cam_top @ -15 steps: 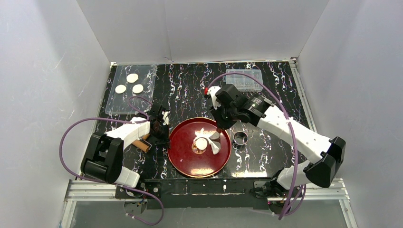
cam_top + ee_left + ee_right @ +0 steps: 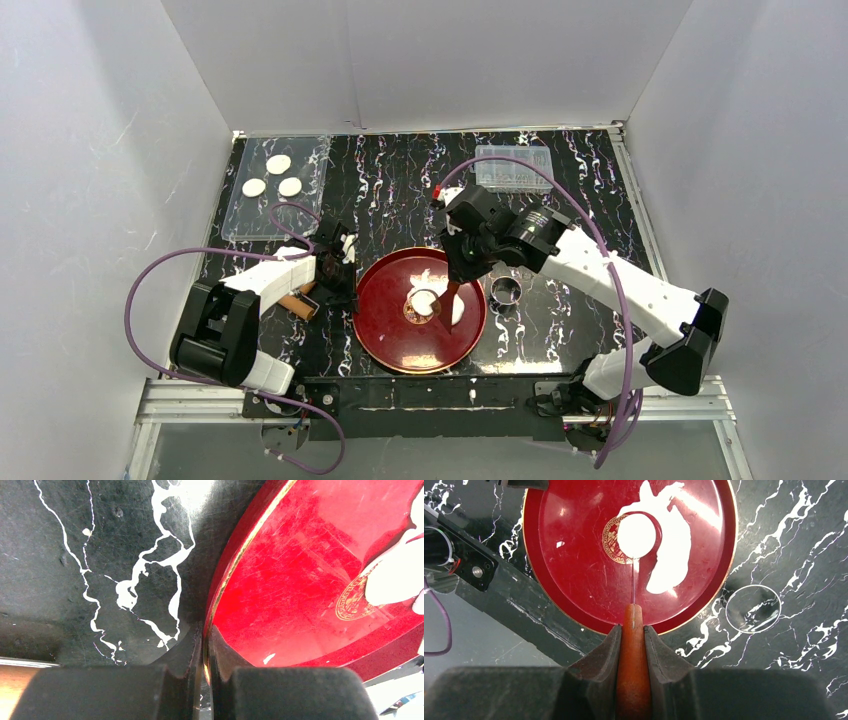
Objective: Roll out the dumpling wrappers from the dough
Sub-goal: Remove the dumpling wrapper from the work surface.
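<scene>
Dough (image 2: 669, 555) on red plate (image 2: 574, 555), just beyond tool (image 2: 632, 680) in right gripper (image 2: 632, 630)

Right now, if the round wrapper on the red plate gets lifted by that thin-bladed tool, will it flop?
Probably floppy: the wrapper looks thin and flat, like the ragged dough beside it. It may cling, lying flush on the red plate. Likely light enough for the thin-bladed tool.

left hand (image 2: 205, 650) pinched on plate rim (image 2: 234, 566), arm folded low | right hand (image 2: 633, 631) clamped round wooden handle (image 2: 633, 680), arm stretched inward
</scene>
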Motion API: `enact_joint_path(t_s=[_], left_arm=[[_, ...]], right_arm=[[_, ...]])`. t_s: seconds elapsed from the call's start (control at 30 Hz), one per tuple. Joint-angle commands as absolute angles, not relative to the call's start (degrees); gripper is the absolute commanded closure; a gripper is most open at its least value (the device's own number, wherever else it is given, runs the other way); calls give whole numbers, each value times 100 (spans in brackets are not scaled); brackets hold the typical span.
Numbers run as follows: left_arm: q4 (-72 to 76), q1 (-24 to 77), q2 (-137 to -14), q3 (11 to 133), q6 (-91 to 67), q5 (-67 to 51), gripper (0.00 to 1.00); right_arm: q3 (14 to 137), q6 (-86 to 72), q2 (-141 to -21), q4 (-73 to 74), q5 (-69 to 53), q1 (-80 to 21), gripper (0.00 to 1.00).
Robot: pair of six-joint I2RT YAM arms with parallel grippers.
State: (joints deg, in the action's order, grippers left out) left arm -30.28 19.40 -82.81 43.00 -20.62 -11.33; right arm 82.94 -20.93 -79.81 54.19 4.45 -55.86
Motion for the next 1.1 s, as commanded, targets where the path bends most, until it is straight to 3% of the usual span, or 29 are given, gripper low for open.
enact_joint_path(t_s=[0.0, 1.07], left_arm=[[-3111, 1935, -8120, 4237, -2068, -943, 100], [-3121, 1937, -8085, 4291, -2061, -902, 100]], right_arm=[[8376, -2392, -7912, 5478, 683, -5677, 99], [7939, -2509, -8393, 5025, 1778, -5669, 99]])
